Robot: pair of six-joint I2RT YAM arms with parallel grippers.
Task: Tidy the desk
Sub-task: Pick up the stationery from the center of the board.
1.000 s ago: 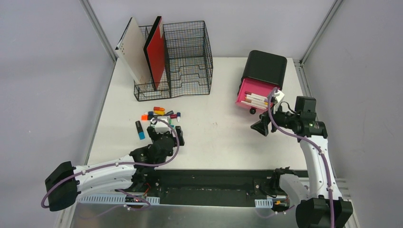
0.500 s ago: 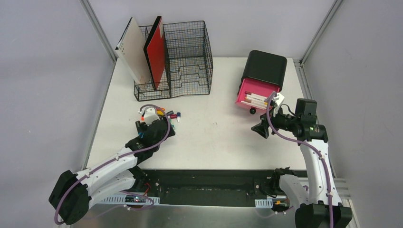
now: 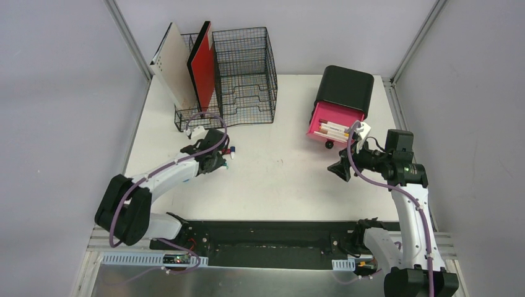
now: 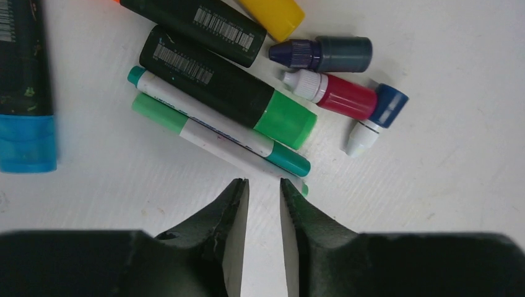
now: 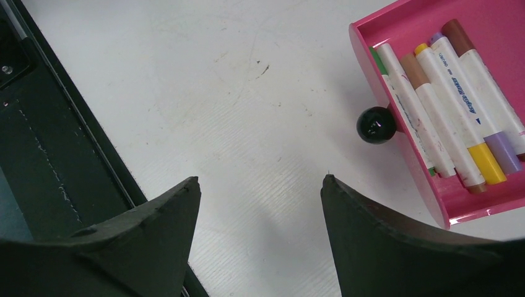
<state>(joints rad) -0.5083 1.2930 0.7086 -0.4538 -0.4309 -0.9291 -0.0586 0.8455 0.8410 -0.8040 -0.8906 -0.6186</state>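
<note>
On the white desk (image 3: 278, 179) a cluster of markers (image 3: 228, 150) lies at the left. In the left wrist view a black marker with a green cap (image 4: 229, 93) and two thin white pens with teal and green ends (image 4: 216, 130) lie just beyond my left gripper (image 4: 264, 180). Its jaws stand a narrow gap apart with only bare desk between them. From above, the left gripper (image 3: 213, 159) hangs over the cluster. My right gripper (image 5: 260, 178) is wide open above bare desk, beside the pink drawer (image 5: 433, 154) full of markers (image 5: 446, 93).
A black wire-mesh organizer (image 3: 238, 77) holds a red folder (image 3: 203, 68) and a beige one (image 3: 176, 65) at the back left. The black box (image 3: 345, 86) holds the open pink drawer with its black knob (image 5: 376, 125). A blue-capped marker (image 4: 25, 93) lies at the left.
My left arm has turned and lowered a little over the marker cluster, and its jaws have narrowed from wide open. The right arm has barely shifted.
</note>
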